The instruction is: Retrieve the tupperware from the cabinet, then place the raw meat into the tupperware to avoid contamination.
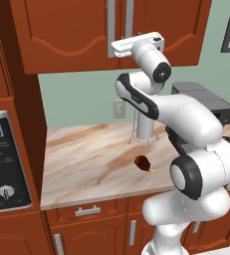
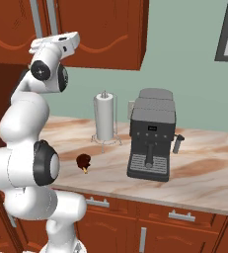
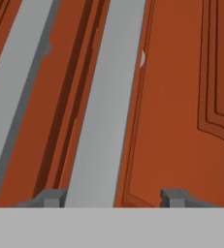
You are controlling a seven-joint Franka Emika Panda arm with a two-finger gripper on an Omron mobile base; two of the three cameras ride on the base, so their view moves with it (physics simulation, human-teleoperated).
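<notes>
Gripper (image 3: 112,196) at the cabinet (image 1: 61,35) door handle (image 3: 108,106)
I see my jaws open, straddling the flat silver bar without gripping; arched reddish wood panel behind

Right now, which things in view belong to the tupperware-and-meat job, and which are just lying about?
Job: cabinet, doors shut; right door's handle, between the gripper fingers; raw meat on the counter.
Lying about: paper-towel roll, coffee machine, wall outlet.
</notes>
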